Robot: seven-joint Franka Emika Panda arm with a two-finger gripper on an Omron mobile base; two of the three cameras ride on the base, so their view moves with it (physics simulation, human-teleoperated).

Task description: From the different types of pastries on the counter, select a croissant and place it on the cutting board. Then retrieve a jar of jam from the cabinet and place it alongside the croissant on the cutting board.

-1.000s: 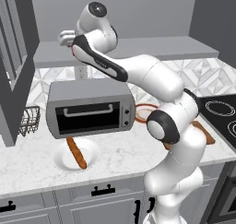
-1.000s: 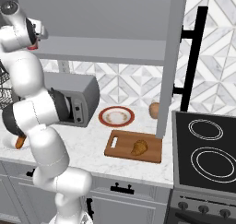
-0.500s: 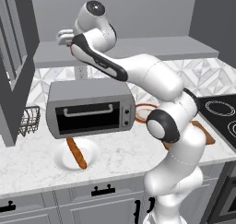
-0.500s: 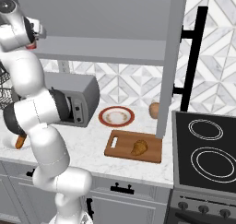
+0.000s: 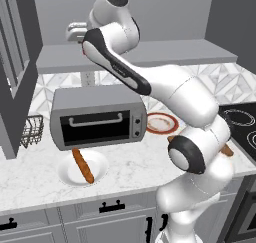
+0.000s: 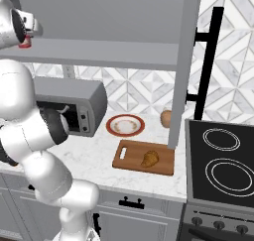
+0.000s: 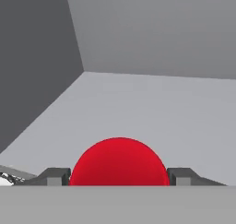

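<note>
Readable text: none anywhere.
Toaster oven (image 5: 97, 118) front: plain knobs, no markings legible.
Jar of jam (image 7: 119, 162): no label visible.

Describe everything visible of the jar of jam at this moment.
Little of the jar of jam shows. In the hand view its round red lid sits between the two dark fingertips, one close on each side, over the flat grey ledge of the cabinet. Whether they touch it cannot be told. In the right base view a sliver of red peeks out under the white hand at the ledge's left end. Its contents and pale band are hidden.
</note>
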